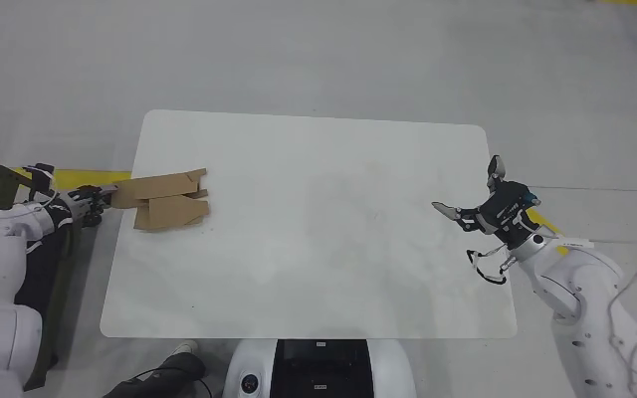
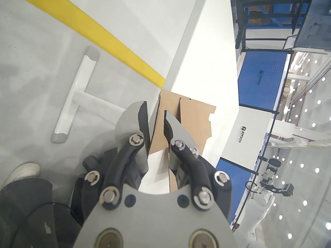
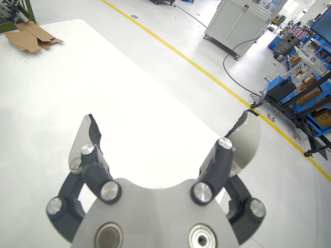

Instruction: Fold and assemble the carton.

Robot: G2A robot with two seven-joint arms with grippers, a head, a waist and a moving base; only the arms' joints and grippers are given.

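The carton [image 1: 169, 200] at the table's [image 1: 299, 289] left edge is being closed on by the left claw [image 1: 105, 196]; the distant right claw [image 1: 466, 187] is held spread.

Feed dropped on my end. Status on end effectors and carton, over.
Left end effector closing on carton flap at table edge. Right end effector open, empty, opposite side. Carton lying flat, unassembled. No obstacles seen.

I have a white table [image 1: 318, 279] with rounded corners in front of me. On it lies a flattened brown carton [image 1: 171, 202], right at the left edge and nearer the far-left corner than the near-left one. Its outer end juts slightly past that edge. Its notched flaps point toward the table's middle.
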